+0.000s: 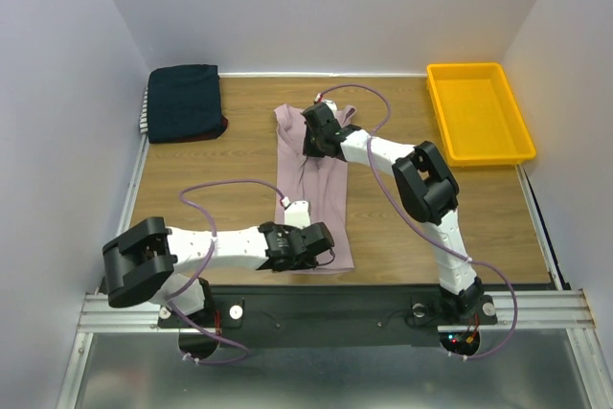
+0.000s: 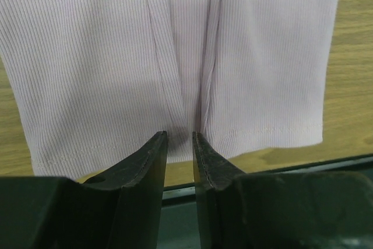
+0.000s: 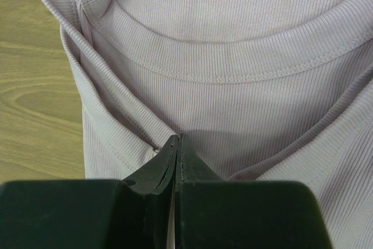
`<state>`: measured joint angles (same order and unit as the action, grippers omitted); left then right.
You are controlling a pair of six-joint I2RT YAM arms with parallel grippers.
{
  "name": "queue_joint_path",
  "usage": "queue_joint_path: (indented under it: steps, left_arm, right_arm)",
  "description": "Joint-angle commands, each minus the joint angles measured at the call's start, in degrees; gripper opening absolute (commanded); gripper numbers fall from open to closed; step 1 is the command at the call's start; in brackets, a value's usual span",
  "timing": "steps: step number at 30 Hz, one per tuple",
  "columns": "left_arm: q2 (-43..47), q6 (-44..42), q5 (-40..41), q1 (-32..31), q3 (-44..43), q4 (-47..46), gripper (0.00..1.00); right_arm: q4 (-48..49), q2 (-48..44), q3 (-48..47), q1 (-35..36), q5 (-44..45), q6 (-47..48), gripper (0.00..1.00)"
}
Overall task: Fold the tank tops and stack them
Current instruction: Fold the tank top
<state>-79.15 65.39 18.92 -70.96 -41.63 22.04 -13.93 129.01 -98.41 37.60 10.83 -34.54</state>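
The pale dusty-pink tank top [image 1: 326, 193] lies lengthwise on the middle of the wooden table, neckline at the far end and hem near the front edge. My left gripper [image 1: 322, 240] sits at the hem [image 2: 87, 56]. Its jaws stand a narrow gap apart [image 2: 180, 134], with a raised ridge of cloth between them. My right gripper [image 1: 312, 133] is on the upper part, just below the neckline [image 3: 233, 68]. Its jaws are closed [image 3: 178, 138] on a pinch of the pink cloth, with creases running to the tips. A folded stack with dark navy on top [image 1: 184, 102] lies at the far left.
A yellow plastic tray [image 1: 436, 107] stands at the far right. White walls close in the table on three sides. Bare wood [image 1: 220, 165] lies between the stack and the pink top. The table's front edge [image 2: 303, 164] is just in front of the hem.
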Motion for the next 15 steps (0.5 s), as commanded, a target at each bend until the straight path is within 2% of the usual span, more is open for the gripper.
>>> queue_joint_path:
  steps: [1,15]
  left_arm:
    - [-1.53,-0.08,4.02,-0.41,-3.37,1.95,0.35]
    - [-4.87,0.45,4.99,-0.76,-3.81,3.62,0.32]
  right_arm:
    - [0.75,-3.5,0.33,0.54,1.3,-0.44,0.0]
    - [0.75,-2.71,0.15,0.45,0.25,-0.61,0.0]
